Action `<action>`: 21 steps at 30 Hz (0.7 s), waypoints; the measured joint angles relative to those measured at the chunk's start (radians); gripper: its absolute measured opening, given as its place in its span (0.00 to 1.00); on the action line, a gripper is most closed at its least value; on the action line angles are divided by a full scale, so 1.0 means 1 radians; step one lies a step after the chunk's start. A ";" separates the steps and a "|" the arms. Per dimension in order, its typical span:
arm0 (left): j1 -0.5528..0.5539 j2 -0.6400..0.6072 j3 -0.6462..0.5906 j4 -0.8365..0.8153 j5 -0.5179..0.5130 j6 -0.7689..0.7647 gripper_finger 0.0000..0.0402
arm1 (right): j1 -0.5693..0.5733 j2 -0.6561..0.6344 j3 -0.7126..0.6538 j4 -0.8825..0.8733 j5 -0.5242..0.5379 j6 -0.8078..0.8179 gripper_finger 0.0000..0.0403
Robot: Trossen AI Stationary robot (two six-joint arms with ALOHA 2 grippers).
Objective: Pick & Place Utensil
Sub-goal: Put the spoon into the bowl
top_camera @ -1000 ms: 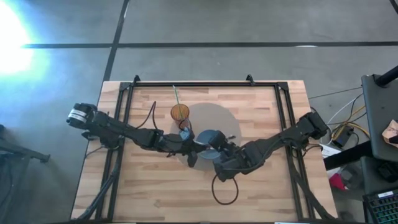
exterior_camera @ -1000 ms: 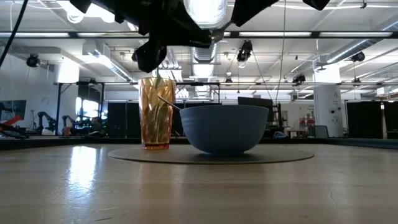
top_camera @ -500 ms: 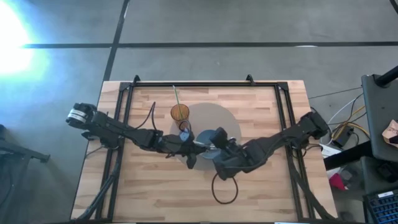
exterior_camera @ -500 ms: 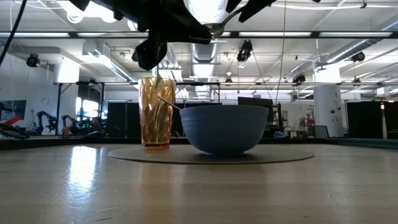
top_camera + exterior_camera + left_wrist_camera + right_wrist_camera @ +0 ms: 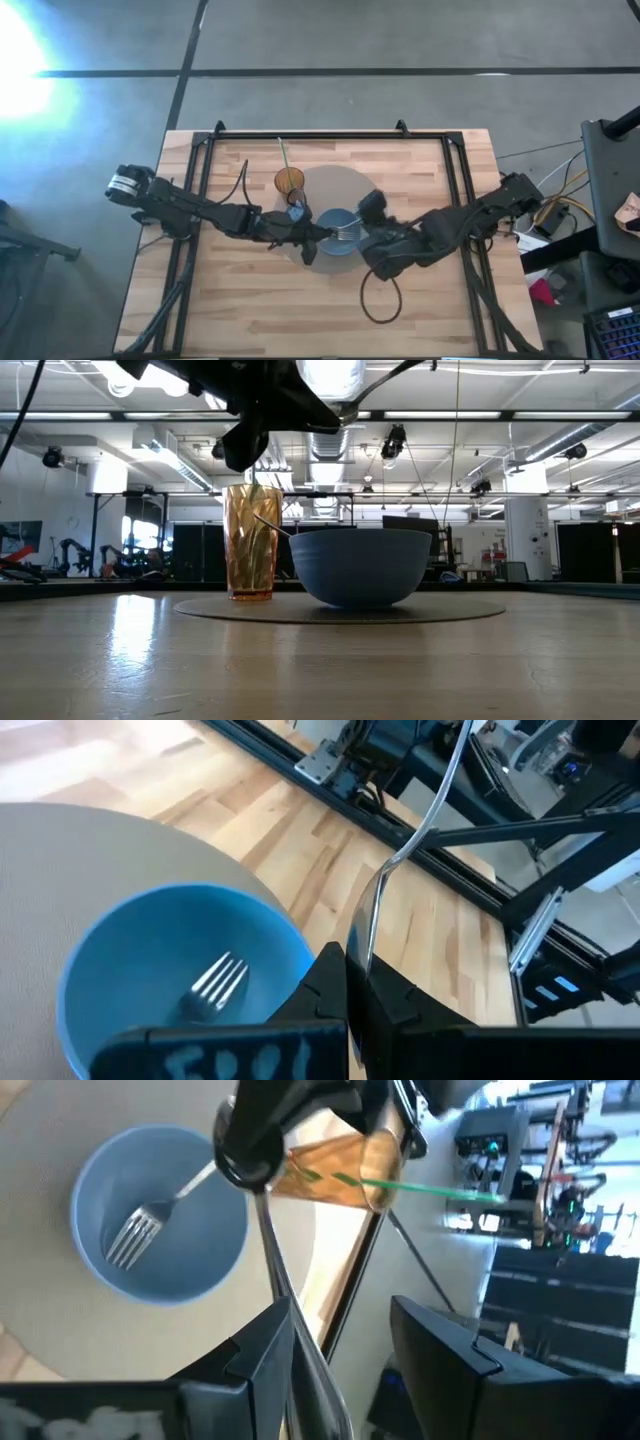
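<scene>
Fork (image 5: 345, 232) is lying in the blue bowl (image 5: 338, 234), a spoon clenched in your left gripper (image 5: 312, 236). Right gripper (image 5: 372, 212) has just pulled back off the bowl, jaws released — looks like the handoff is done. Left arm reaches in high above the counter (image 5: 420, 170); lowering the spoon into the bowl is likely next.

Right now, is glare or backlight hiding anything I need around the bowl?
High view: strong glare only on the floor at upper left, off the table; the blue bowl reads clearly. Low view: bright ceiling lights turn the left gripper into a silhouette. Left wrist view: the fork in the bowl is sharp.
</scene>
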 joint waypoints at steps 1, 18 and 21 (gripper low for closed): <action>0.003 0.000 0.000 0.001 0.000 0.003 0.00 | 0.002 -0.012 0.000 -0.009 0.000 0.016 0.41; 0.013 0.000 0.000 0.005 0.001 0.054 0.00 | 0.013 -0.281 0.000 -0.072 -0.069 0.417 0.43; 0.013 -0.005 0.000 0.004 0.015 0.067 0.00 | 0.013 -0.315 -0.003 -0.086 -0.146 0.505 0.42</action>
